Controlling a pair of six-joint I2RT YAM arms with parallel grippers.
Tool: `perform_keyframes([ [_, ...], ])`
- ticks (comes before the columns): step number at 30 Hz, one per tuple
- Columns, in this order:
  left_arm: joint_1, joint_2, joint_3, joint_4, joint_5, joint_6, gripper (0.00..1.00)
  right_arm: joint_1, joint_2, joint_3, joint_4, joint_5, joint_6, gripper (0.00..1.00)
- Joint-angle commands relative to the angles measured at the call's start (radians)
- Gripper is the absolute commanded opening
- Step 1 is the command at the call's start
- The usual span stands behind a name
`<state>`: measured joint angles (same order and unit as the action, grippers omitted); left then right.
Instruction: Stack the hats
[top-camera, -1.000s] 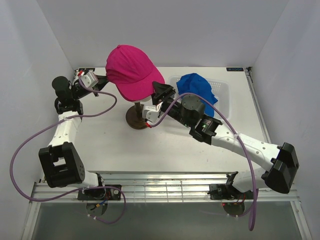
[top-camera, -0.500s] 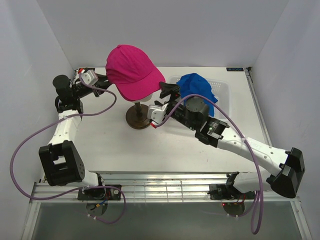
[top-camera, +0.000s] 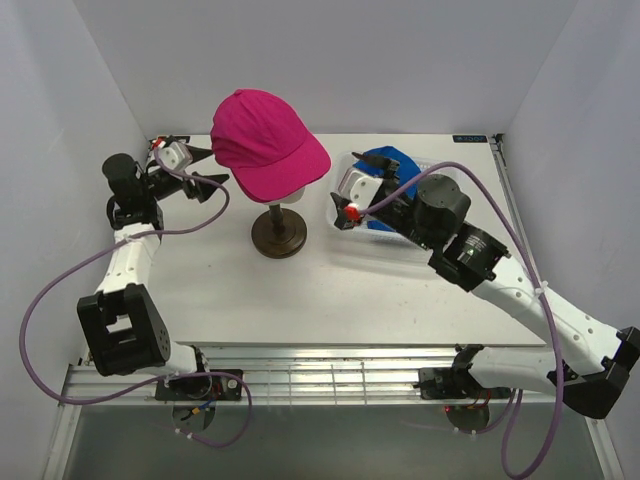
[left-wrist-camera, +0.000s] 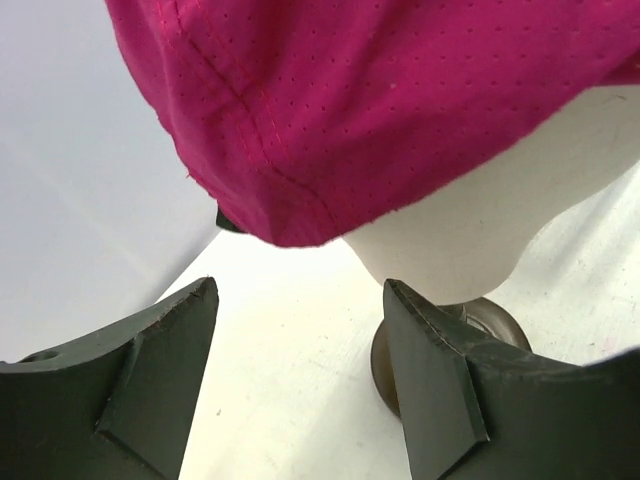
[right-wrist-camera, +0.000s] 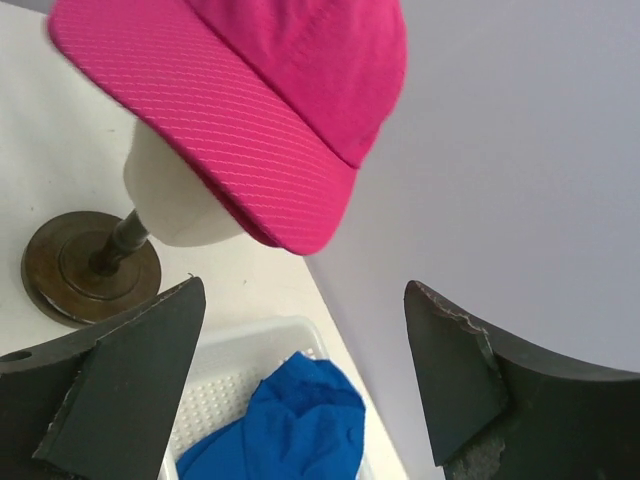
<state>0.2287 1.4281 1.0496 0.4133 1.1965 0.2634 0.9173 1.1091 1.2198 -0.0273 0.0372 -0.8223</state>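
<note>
My left gripper (left-wrist-camera: 297, 300) facing the mannequin head (left-wrist-camera: 470, 220) under the pink hat (left-wrist-camera: 400, 100), bare table (left-wrist-camera: 290, 400) passable beneath, my right gripper (right-wrist-camera: 300, 300) above the basket (right-wrist-camera: 230, 345), stand (right-wrist-camera: 90, 265) ahead.

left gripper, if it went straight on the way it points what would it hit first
Most likely the pink cap, at its near edge; the left gripper points at it, jaws open, nothing between. Depth is unclear, so it might go lower, toward the stand.
</note>
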Motion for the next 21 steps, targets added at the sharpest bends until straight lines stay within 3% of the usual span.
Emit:
perform_keyframes([
  [1, 0.03, -0.095, -0.031, -0.018, 0.018, -0.022, 0.78, -0.06, 0.021, 0.102, -0.054, 0.029, 0.221, 0.85],
  [5, 0.055, -0.159, -0.063, -0.037, 0.029, -0.053, 0.77, -0.153, 0.064, 0.17, -0.118, -0.006, 0.336, 0.77],
  [7, 0.07, -0.191, -0.068, -0.062, 0.026, -0.082, 0.68, -0.179, 0.073, 0.185, -0.132, -0.007, 0.37, 0.68],
  [9, 0.09, -0.208, -0.065, -0.089, 0.023, -0.113, 0.5, -0.222, 0.093, 0.199, -0.16, 0.007, 0.393, 0.63],
  [10, 0.093, -0.225, -0.062, -0.099, 0.005, -0.154, 0.25, -0.238, 0.106, 0.223, -0.17, 0.01, 0.409, 0.56],
  [12, 0.098, -0.236, -0.034, -0.132, 0.003, -0.188, 0.11, -0.276, 0.142, 0.244, -0.175, 0.023, 0.42, 0.54],
  [15, 0.087, -0.259, 0.035, -0.285, 0.086, -0.233, 0.09, -0.301, 0.236, 0.329, -0.192, 0.043, 0.443, 0.48],
  [21, -0.004, -0.273, 0.159, -0.629, -0.099, -0.077, 0.06, -0.301, 0.405, 0.498, -0.212, -0.002, 0.506, 0.4],
])
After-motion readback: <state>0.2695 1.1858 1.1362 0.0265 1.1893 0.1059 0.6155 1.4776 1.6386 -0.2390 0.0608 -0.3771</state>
